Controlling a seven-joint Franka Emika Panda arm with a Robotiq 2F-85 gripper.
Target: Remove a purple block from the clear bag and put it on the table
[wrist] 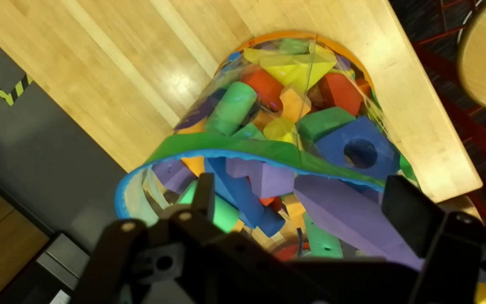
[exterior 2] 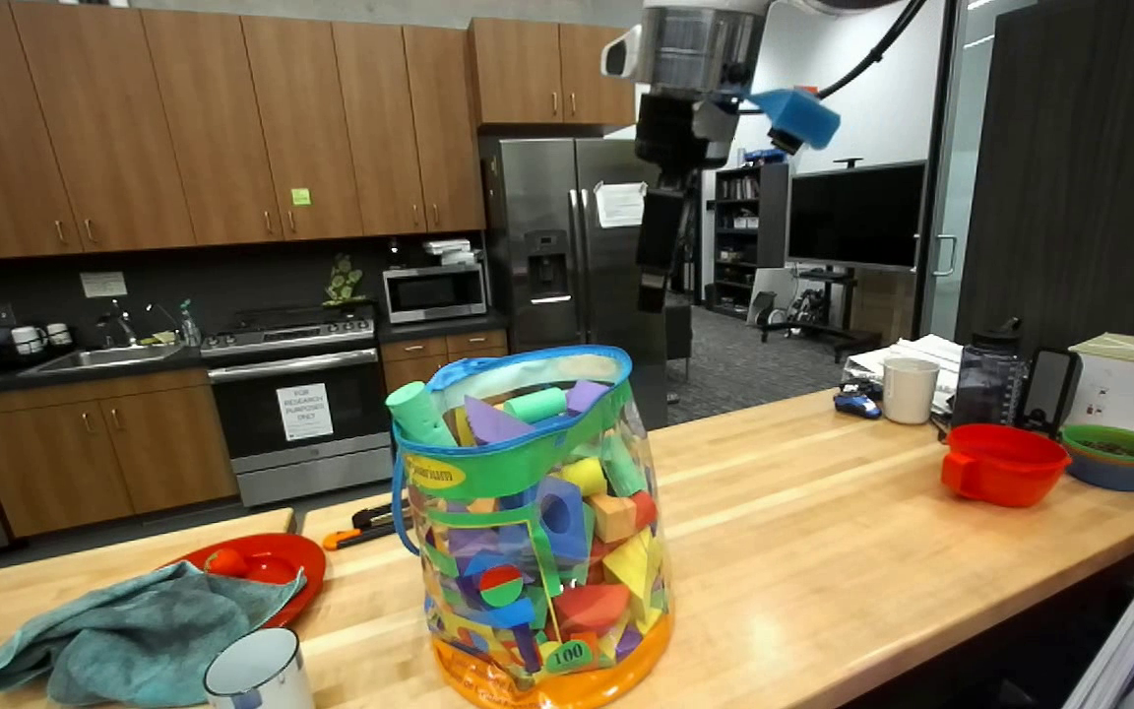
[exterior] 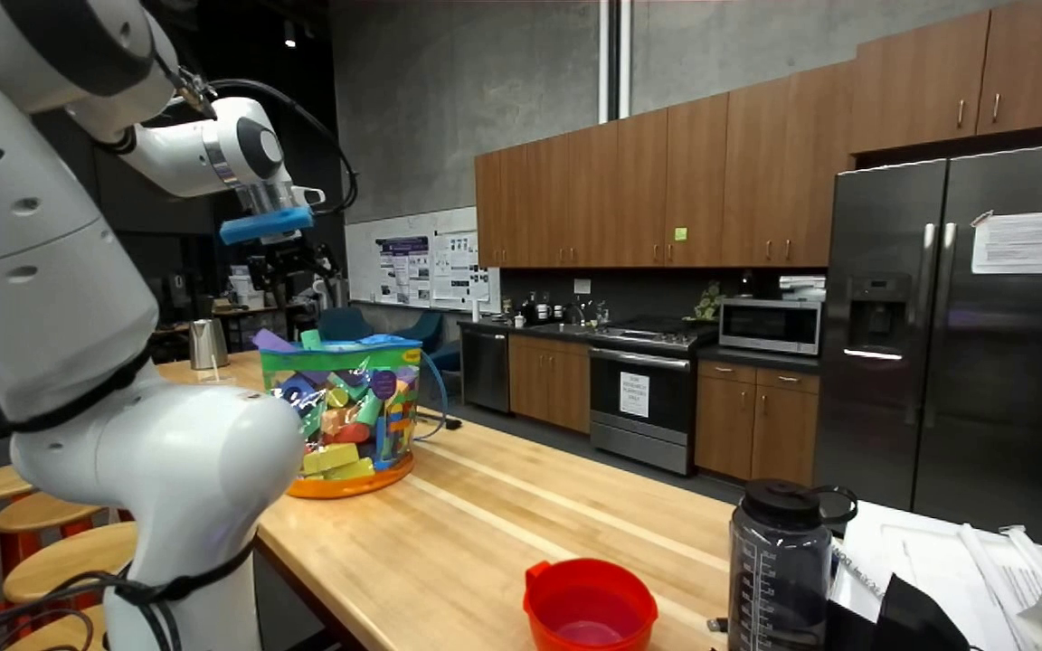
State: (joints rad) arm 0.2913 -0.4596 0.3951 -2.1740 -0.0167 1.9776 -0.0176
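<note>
The bent arm [exterior: 69, 271] points its gripper [wrist: 300, 200] down, higher than the clear bag [exterior 2: 488, 473], 2 fingers [wrist: 409, 215] spread wide.

My gripper [wrist: 304, 205]: matt; metal or plastic, can't tell. Clear bag [exterior 2: 508, 475]: glossy, smooth plastic. Purple block [wrist: 348, 215]: matt, foam-like. Tabletop [exterior 2: 774, 561]: smooth wood, slight sheen. Towel [exterior 2: 149, 630]: rough cloth. Red bowl [exterior 2: 1010, 475]: smooth plastic.

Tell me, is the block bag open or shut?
Open: the bag has its blue rim spread wide, with a green block poking out.
</note>
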